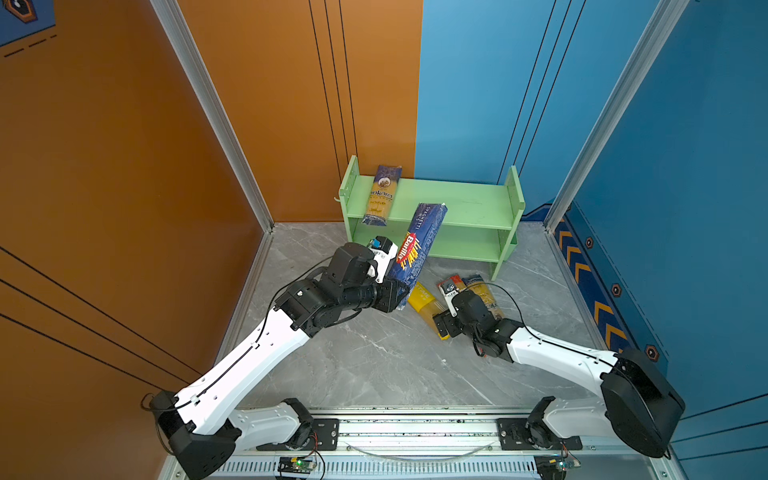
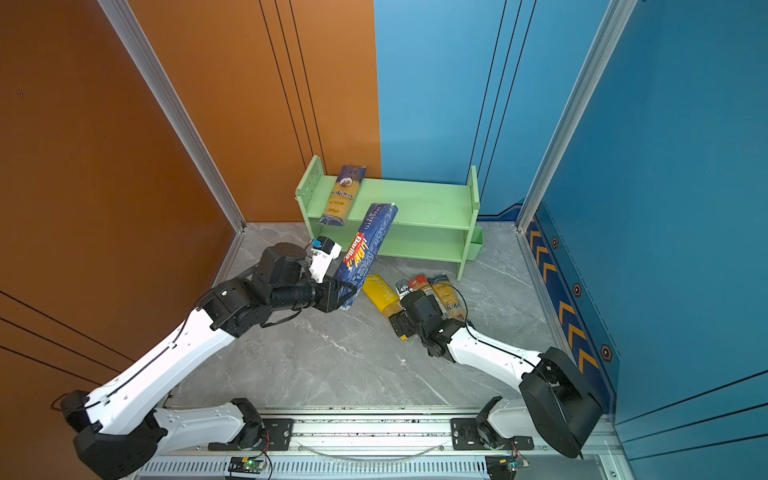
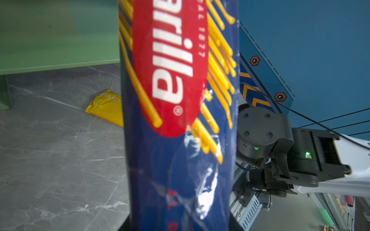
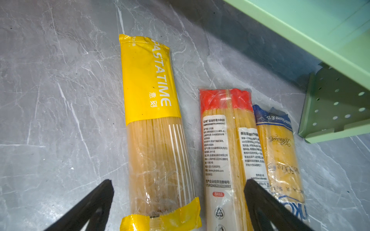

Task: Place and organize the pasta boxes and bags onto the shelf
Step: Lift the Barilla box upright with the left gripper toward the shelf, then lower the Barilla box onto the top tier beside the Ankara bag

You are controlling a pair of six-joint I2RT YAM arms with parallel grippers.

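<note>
The left gripper [image 1: 397,293] is closed on the lower end of the Barilla pack [image 1: 419,241], which slants toward 1 o'clock in both top views, its upper end at the shelf [image 1: 469,199] front. The right gripper [image 4: 178,182] stands wide above the Pastatime pack [image 4: 152,100] and the red-ended pack [image 4: 220,144], apparently clear of both.

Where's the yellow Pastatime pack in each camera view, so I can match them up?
Top view: yellow Pastatime pack centre, right of the Barilla pack's lower end.
Top view: same place.
Left wrist: one end peeking from behind the Barilla pack.
Right wrist: whole pack, lying beside the red-ended pack.
Shared landmark: green shelf.
</note>
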